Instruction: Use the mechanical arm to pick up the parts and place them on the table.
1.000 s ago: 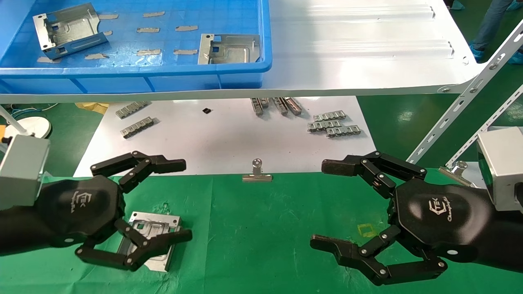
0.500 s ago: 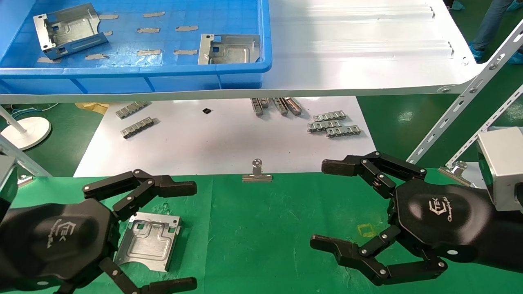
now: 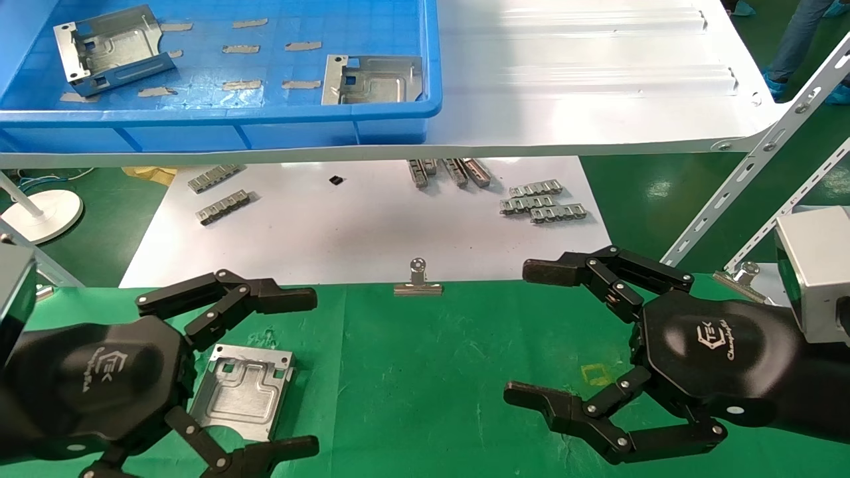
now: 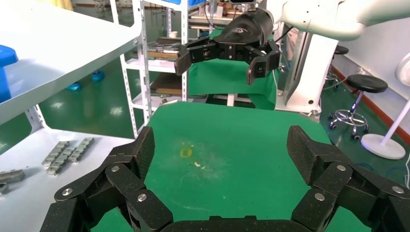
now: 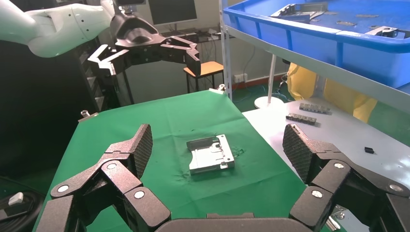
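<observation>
Green table (image 3: pixel 465 372) spans foreground, cleared as drop zone. Blue bin (image 3: pixel 265 116) on white shelf (image 3: pixel 584 79) holds two parts (image 3: pixel 109 50) yet to fetch, judging by the task. Right gripper (image 3: pixel 524 332) parked over table's right side, fingers spread, empty. Left gripper (image 3: pixel 292 372) hangs above table's left side, fingers wide apart, nothing held. One part (image 3: pixel 242 392) lies flat on cloth between its fingers, untouched: looks delivered.

Three parts (image 3: pixel 242 390) (two binned), several binder clips (image 3: pixel 417 284), two pincers (image 3: pixel 292 372).
</observation>
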Controlling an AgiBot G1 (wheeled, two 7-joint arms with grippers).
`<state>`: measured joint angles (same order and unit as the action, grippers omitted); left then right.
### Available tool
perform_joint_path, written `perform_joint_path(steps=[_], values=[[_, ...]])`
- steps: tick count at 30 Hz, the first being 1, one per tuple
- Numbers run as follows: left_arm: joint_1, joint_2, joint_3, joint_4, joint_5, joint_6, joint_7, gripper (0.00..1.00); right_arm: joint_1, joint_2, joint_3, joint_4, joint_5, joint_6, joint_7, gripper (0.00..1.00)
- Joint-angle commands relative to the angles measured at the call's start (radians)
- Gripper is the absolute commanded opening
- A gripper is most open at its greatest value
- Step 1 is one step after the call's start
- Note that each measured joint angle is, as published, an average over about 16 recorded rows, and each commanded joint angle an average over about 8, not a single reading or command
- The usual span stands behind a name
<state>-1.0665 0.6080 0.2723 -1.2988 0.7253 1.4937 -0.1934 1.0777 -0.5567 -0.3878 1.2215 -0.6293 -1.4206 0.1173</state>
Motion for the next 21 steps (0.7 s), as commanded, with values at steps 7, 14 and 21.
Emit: perform_joint_path(steps=[7,14,21], values=[[-0.004,0.002,0.004,0.008,0.003,0.001,0.003,1.0,0.0,0.0,0.0,0.0,0.0,0.0,0.0,1.0],[-0.006,0.002,0.006,0.012,0.004,0.001,0.005,1.0,0.0,0.0,0.0,0.0,0.0,0.0,0.0,1.0],[-0.007,0.003,0.006,0.014,0.005,0.002,0.006,1.0,0.0,0.0,0.0,0.0,0.0,0.0,0.0,1.0]])
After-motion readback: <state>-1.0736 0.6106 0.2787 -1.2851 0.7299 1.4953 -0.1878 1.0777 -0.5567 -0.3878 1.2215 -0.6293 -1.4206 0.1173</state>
